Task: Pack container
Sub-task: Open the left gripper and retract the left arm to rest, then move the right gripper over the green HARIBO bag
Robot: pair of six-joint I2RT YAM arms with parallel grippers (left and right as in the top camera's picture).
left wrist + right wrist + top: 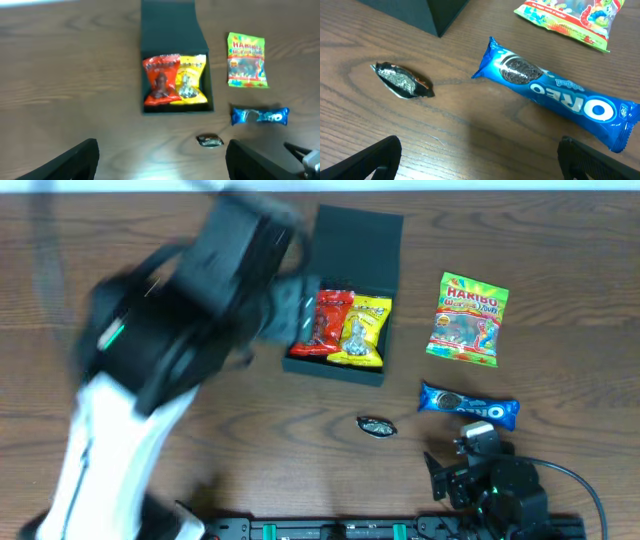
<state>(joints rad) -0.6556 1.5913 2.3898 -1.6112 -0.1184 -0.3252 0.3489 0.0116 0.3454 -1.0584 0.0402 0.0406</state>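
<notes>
Packing partly done: container [358, 245], upper centre of overhead view, lid open, holds red packet [322, 323] and yellow packet [365, 330]; gummy bag [468, 318], cookie roll [468, 406] and small dark candy [377, 426] lie outside it, unpacked; left gripper [162, 160] and right gripper [480, 160] both spread wide, empty.

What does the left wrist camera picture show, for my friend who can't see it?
A dark box, lid open, sits on a wooden table holding a red packet and a yellow packet side by side. Right of it lie a Haribo bag and a blue Oreo pack, with a small wrapped sweet below the box. The left gripper is open.
</notes>
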